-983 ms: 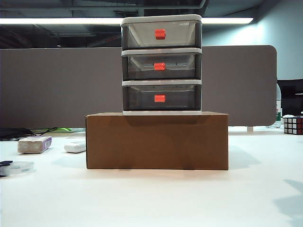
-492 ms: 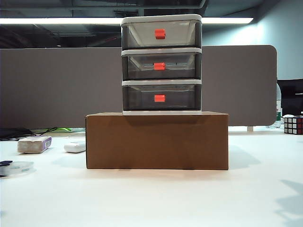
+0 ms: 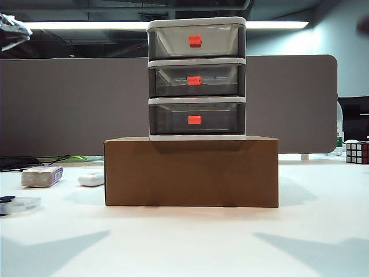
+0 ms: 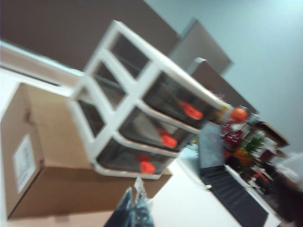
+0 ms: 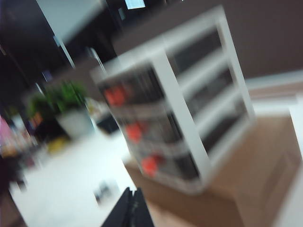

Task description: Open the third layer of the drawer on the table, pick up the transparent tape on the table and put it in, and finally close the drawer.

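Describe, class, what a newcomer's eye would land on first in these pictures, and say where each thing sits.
First comes the drawer, a three-tier cabinet with red-orange handles, all tiers shut, standing on a brown cardboard box at the middle of the table. At the far left edge lies the transparent tape. The left claw and right claw, both shut, point at the cabinet from opposite sides.

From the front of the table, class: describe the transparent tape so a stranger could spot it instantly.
Start at the brown cardboard box under the drawer, then look far left along the table. At that edge lies the transparent tape, nearer the viewer than the white-and-purple block and small white oblong. Only it is flat, clear and round.
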Tool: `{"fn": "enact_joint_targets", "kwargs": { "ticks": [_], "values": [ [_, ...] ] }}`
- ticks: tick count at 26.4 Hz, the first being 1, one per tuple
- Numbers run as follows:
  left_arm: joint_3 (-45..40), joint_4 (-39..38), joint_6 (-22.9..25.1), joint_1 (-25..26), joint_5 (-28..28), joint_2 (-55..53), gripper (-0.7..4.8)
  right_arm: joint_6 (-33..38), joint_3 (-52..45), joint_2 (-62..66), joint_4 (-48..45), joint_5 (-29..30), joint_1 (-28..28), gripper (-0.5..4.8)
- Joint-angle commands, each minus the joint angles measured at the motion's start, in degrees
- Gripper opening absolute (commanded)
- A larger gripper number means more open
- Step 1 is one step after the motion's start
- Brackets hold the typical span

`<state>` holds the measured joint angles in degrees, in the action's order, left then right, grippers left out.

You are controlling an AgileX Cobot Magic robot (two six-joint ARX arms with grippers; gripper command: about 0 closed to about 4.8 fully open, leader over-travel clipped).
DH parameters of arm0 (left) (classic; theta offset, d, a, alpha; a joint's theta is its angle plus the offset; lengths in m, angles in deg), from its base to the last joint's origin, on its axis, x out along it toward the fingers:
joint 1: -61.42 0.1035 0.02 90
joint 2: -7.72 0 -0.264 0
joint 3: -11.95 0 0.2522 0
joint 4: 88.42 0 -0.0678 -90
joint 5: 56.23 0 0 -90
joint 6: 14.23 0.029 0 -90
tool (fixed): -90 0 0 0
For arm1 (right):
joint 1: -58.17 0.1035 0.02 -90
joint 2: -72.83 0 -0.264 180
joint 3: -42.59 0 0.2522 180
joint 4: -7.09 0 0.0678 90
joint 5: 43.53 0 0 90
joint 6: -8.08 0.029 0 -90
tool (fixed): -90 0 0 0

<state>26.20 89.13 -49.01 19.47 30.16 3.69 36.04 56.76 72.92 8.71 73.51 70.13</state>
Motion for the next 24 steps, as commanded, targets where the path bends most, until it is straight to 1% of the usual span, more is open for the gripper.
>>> {"fn": "enact_joint_targets", "kwargs": {
  "ticks": [1,2,4,5,7,9,10,11,12,13,15,17,19,20,21,22,24],
  "values": [
    [-0.04,1.68,3.61,-7.17,-5.31,-5.42,-0.05,1.79,0.31,0.15,-4.35,-1.42,1.79,-0.05],
    [0.00,6.64,7.34,-13.29,-11.74,-11.39,-0.06,0.00,1.73,0.48,0.31,-1.66,3.02,-0.05],
    [0.11,13.49,11.52,-19.06,-20.33,-18.08,-0.05,-4.24,3.89,1.66,6.51,-2.45,4.50,-0.05],
    [0.35,18.40,14.14,-22.43,-25.40,-22.93,-0.05,-6.36,5.09,2.89,8.76,-3.21,5.49,-0.05],
    [2.14,24.63,18.45,-27.36,-33.00,-32.44,-0.06,-8.33,6.88,5.55,9.86,-5.01,6.86,-0.05],
    [4.76,28.39,20.70,-30.27,-37.79,-41.31,-0.06,-9.22,8.41,8.41,9.75,-5.70,7.58,-0.05],
    [6.73,31.17,22.47,-31.76,-41.53,-46.88,-0.05,-10.29,9.51,10.36,9.75,-5.75,7.87,-0.05],
    [9.84,36.98,26.01,-34.45,-48.87,-55.78,-0.06,-11.89,11.56,13.99,9.84,-5.64,7.98,-0.05],
    [11.76,41.70,28.59,-35.43,-52.26,-61.48,-0.05,-12.20,12.90,16.24,9.86,-5.49,8.24,-0.05],
    [14.95,49.07,31.67,-35.82,-53.22,-70.58,-0.06,-14.21,15.32,19.74,10.01,-6.03,8.59,-0.05],
    [17.79,56.70,32.87,-35.82,-53.42,-78.95,-0.05,-16.85,18.40,24.06,10.25,-5.97,8.61,-0.05],
    [20.37,63.01,32.87,-35.85,-53.77,-86.47,-0.05,-17.22,21.35,28.48,10.71,-5.20,9.14,-0.05],
    [22.45,67.82,33.42,-35.82,-57.11,-91.58,-0.05,-18.95,24.20,32.09,12.04,-5.60,9.18,-0.05],
    [23.23,70.27,34.38,-35.82,-59.84,-93.66,-0.05,-20.87,26.03,34.03,13.18,-5.38,9.20,-0.05],
    [23.71,71.10,34.36,-35.80,-60.96,-94.95,0.02,-22.29,27.41,35.71,13.75,-5.09,9.46,-0.05],
    [24.11,71.08,34.36,-35.69,-60.98,-95.80,0.25,-23.08,28.61,37.48,13.94,-4.85,9.94,-0.05],
    [24.83,70.58,34.36,-34.88,-59.21,-97.09,1.09,-24.92,30.93,41.00,14.01,-5.35,10.51,-0.05]
  ]
}}
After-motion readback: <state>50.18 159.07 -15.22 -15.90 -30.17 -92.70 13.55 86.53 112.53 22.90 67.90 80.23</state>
